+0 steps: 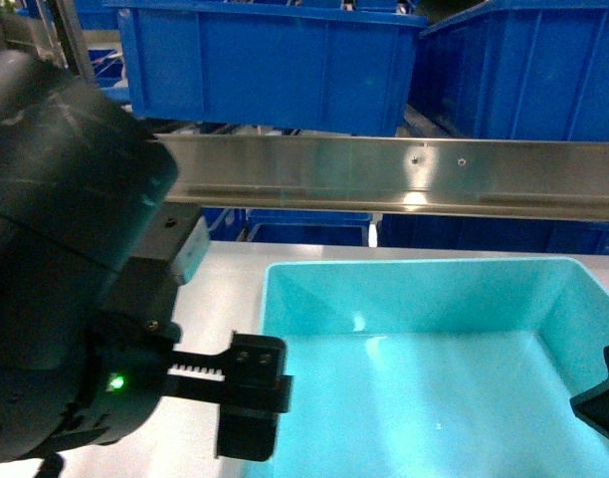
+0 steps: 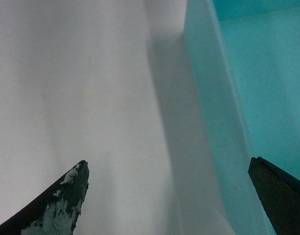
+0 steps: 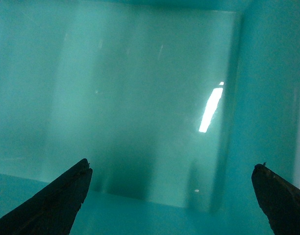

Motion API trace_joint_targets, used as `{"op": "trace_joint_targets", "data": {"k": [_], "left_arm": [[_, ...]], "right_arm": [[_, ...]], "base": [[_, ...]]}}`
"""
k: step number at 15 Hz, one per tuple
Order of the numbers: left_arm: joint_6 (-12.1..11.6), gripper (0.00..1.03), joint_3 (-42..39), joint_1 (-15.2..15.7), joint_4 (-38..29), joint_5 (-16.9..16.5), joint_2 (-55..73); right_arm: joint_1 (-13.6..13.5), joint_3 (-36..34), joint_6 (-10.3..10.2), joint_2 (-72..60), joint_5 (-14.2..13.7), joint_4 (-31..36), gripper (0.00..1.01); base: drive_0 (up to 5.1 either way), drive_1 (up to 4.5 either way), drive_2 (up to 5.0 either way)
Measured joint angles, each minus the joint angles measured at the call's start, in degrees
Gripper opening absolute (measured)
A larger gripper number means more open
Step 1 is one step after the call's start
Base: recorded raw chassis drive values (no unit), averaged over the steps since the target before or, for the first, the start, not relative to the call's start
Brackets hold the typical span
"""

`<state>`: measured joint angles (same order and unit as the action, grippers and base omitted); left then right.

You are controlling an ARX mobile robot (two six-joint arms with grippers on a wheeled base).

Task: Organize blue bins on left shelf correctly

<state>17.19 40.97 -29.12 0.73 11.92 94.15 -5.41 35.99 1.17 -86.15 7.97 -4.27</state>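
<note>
Turquoise plastic bin (image 1: 424,368) sits on the white bench (image 1: 220,299) near the steel shelf rail (image 1: 384,174); both grippers, left (image 2: 167,196) and right (image 3: 172,196), gape wide over its walls, so an uneven squeeze may tilt it.

From my head camera I see two dark blue crates up top: one (image 1: 270,65) spans the left and centre, its front wall facing me, and a second (image 1: 528,70) sits just beside it on the right, angled slightly. More dark blue crates (image 1: 309,227) show lower down in a narrow strip, mostly hidden. A pale grey worktop (image 1: 220,289) runs across the lower left of that view, smooth and bare where it shows. My left wrist camera looks down on the same worktop (image 2: 81,98); it reads as flat white-grey there, with a soft shadow falling along its right part.
</note>
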Motion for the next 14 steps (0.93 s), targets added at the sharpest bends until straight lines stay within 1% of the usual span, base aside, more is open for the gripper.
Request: {"op": "trace_joint_targets", "data": {"k": [1,2,5,7,8,9,10,12,14], "left_arm": [[0.90,0.98,1.11,-1.53,0.50,-0.26,0.68],[1.60,0.98,1.40,-2.45,1.53,-0.61,1.40],[2.29,0.98,0.77,-2.34,1.29,-0.46,1.46],[2.32,0.98,0.02,-1.73,0.70,2.08,-0.98],[1.88,0.98,-0.46,-1.75,-0.81,3.30,-2.82],[1.73,0.98,-0.42,-1.75,-0.85,3.91,-4.50],[0.85,0.98,-0.35,-2.08,-2.03,4.07,-5.66],[0.48,0.98,0.20,-2.84,-1.36,3.19,-5.92],[0.90,0.98,1.07,-3.15,-0.39,0.77,-4.37]], "right_arm": [[0.68,-0.81,0.42,0.07,0.26,0.55,0.98],[0.74,-1.64,0.59,0.13,0.26,0.96,0.98],[0.96,-3.19,0.98,0.96,0.90,0.87,0.98],[1.16,-4.61,1.03,2.62,1.97,1.22,0.98],[1.38,-5.03,1.18,3.10,2.36,1.51,0.98],[1.64,-5.55,1.31,3.63,2.45,1.49,0.98],[2.03,-6.08,1.57,4.09,2.86,1.31,0.98],[2.95,-6.60,1.97,4.46,3.10,1.36,0.98],[2.60,-6.58,2.29,4.59,2.78,1.84,0.98]], "base": [[0.0,0.00,0.0],[0.0,0.00,0.0],[0.0,0.00,0.0],[0.0,0.00,0.0],[0.0,0.00,0.0],[0.0,0.00,0.0],[0.0,0.00,0.0],[0.0,0.00,0.0],[0.0,0.00,0.0]]}}
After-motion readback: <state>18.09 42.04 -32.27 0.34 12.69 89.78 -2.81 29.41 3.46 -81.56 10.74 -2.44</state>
